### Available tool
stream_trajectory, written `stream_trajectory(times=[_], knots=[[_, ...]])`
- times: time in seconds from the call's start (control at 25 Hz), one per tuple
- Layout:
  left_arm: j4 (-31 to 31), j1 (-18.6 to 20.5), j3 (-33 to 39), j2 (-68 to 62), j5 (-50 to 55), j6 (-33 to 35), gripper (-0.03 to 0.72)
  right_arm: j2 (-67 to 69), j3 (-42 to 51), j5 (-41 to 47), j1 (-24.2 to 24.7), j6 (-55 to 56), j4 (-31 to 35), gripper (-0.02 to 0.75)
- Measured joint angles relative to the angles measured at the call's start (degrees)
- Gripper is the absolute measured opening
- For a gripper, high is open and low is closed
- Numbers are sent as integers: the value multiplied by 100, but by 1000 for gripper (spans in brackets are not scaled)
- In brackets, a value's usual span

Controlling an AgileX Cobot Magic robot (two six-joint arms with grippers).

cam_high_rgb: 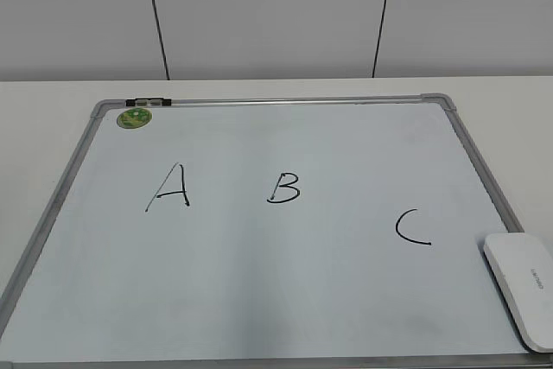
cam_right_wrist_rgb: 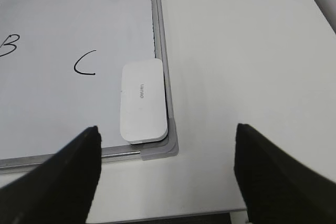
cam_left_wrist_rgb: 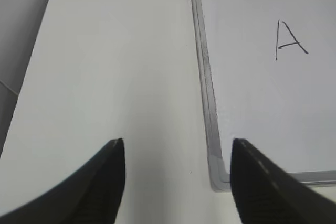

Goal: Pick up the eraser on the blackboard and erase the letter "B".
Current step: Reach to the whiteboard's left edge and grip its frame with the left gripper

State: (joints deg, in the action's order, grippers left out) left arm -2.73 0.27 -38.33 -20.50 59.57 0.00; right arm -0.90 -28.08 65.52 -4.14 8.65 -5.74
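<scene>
The blackboard (cam_high_rgb: 285, 283) is a white board with a silver frame lying flat on the table. The black letter "B" (cam_high_rgb: 284, 187) is at its middle, between an "A" (cam_high_rgb: 170, 187) and a "C" (cam_high_rgb: 412, 228). The white eraser (cam_high_rgb: 522, 286) lies on the board's near right corner; it also shows in the right wrist view (cam_right_wrist_rgb: 142, 101). My right gripper (cam_right_wrist_rgb: 167, 135) is open and empty, above the table just short of that corner. My left gripper (cam_left_wrist_rgb: 177, 148) is open and empty above the table short of the board's near left corner (cam_left_wrist_rgb: 218, 174). Neither gripper shows in the exterior view.
A round green magnet (cam_high_rgb: 135, 117) sits at the board's far left corner, next to a small black clip on the frame. Bare white table (cam_left_wrist_rgb: 115, 66) lies left of the board and right of it (cam_right_wrist_rgb: 241, 61). A grey panelled wall stands behind.
</scene>
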Motion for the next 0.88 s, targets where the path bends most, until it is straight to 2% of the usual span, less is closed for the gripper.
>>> stream_trajectory(times=[0.52,0.88], knots=[[588,0,-1863,-3221,-41,0,460,0,0,0,0,0,0,587],[923,0,-2735,-5371,-103,0,460,0,0,0,0,0,0,587]])
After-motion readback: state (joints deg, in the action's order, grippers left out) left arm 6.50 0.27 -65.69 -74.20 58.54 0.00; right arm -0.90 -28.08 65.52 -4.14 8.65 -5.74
